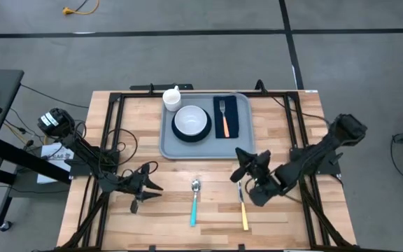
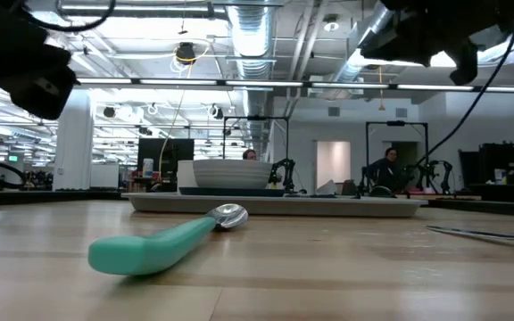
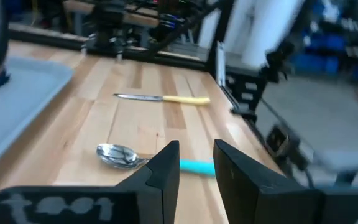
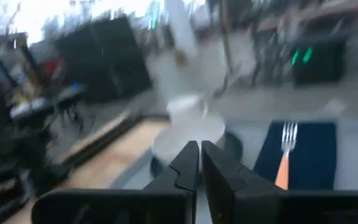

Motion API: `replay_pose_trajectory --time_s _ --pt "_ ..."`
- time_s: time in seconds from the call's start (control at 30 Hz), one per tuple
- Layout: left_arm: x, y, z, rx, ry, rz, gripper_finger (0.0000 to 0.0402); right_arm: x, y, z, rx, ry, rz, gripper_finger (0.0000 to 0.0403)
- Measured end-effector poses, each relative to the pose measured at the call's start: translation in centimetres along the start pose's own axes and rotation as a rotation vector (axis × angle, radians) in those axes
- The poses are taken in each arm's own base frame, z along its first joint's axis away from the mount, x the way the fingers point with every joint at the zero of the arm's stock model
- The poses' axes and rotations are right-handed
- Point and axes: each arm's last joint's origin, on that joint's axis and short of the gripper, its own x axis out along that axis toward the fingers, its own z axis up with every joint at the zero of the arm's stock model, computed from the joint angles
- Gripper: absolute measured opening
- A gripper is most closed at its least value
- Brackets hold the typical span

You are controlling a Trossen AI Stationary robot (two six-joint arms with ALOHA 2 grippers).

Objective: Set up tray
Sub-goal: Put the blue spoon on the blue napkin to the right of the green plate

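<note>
1. So, the tray [image 1: 170, 143] lies at the middle of the table's far edge, and on it we see a white bowl [image 1: 191, 121], a white cup [image 1: 171, 98] at its far left corner, and a navy napkin [image 1: 230, 116] carrying an orange-handled fork [image 1: 224, 117].
2. Off the tray, toward the table's near edge, lie a teal-handled spoon [image 1: 195, 202] and a yellow-handled knife [image 1: 243, 207], well apart from it.
3. We judge the setting half done: both still need to reach the tray.
4. The right gripper [image 1: 245, 166] hangs just beyond the tray's near right corner, fingers pressed together, holding nothing.
5. The left gripper [image 1: 157, 186] waits left of the spoon, fingers slightly parted, empty.
6. Next, we judge, the right fingers must spread and drop over the knife handle.
</note>
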Motion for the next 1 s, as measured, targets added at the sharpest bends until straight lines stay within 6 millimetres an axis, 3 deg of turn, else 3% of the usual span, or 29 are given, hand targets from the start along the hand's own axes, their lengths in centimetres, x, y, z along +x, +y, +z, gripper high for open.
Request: replay_pose_trajectory --time_s 0.17,0.43,0.6,0.7,0.8,0.93,1.0 --pt "1.1 0.0 1.0 -0.18 -0.021 0.042 0.0087 0.4 0.4 -1.6 -0.094 -0.08 -0.06 0.0011" --pt "3.7 0.9 3.5 -0.18 -0.083 0.169 0.0087 1.4 -0.4 -1.7 -0.2 -0.084 -0.098 0.0011" --pt "4.6 2.1 4.5 -0.255 -0.127 0.242 0.0087 0.8 -0.8 -2.2 -0.414 -0.004 -0.05 0.0006" --pt "4.8 2.5 4.3 -0.315 -0.1 0.26 0.0087 0.6 -0.6 -2.5 -0.613 0.148 0.061 0.0001" --pt "5.1 2.4 4.3 -0.365 -0.08 0.263 0.0087 0.2 0.2 -2.9 -0.697 0.257 0.207 0.0001" --pt "5.5 2.1 4.9 -0.399 -0.091 0.26 0.0087 -0.3 2.2 -3.3 -0.802 0.246 0.454 0.0" --pt "6.2 1.7 5.0 -0.399 -0.093 0.264 0.0087 -0.4 3.1 -3.6 -0.863 0.226 0.705 0.0"
